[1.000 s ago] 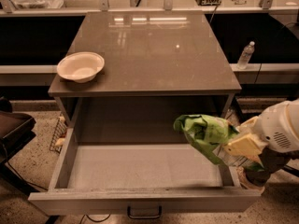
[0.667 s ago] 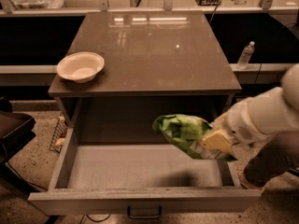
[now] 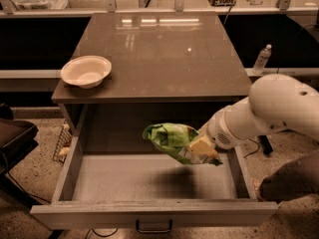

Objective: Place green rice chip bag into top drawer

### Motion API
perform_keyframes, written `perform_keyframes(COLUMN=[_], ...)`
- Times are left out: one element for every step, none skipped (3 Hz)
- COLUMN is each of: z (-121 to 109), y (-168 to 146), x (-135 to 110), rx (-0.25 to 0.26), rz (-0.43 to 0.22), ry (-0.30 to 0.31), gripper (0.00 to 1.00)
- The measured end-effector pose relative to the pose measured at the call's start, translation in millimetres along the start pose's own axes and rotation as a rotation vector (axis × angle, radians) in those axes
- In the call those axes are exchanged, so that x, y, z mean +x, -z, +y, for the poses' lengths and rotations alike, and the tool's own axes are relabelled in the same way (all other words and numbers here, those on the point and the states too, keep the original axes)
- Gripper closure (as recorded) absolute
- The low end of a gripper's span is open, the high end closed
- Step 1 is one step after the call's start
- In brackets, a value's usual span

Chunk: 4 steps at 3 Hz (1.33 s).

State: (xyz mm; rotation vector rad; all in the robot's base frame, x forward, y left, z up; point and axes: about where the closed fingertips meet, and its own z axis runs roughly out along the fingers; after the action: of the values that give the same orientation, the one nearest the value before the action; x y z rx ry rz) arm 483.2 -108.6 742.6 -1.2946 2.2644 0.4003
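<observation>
Hand [image 3: 203, 147] on my white arm [image 3: 279, 108], at right, grips green rice chip bag [image 3: 169, 137], suspended above floor of open top drawer [image 3: 114, 178]. White bowl [image 3: 85, 71] sits on tabletop [image 3: 169, 49], left edge.

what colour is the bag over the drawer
The bag is green with lighter green and white print, camera view; the claw grips it above the drawer.

Our arm [image 3: 279, 108] comes in from the right and slopes down toward the left. At its end our gripper [image 3: 202, 146] hangs above the right half of the top drawer [image 3: 149, 214], its 2 fingers clamped on the green rice chip bag [image 3: 167, 136], which is held in the air.
</observation>
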Motion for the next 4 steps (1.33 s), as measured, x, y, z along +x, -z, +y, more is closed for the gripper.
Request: perform_keyframes(z=[-8,-22,-26,-25], y=[-26,-40,-40,-40], x=[-6,-14,-18,-19], rx=[0.045,0.106,0.123,0.124], rz=[-0.005,-0.063,-0.079,-0.08], ry=[0.0,-0.017,-0.016,-0.013], gripper=[1.0,1.0,0.85,0.62])
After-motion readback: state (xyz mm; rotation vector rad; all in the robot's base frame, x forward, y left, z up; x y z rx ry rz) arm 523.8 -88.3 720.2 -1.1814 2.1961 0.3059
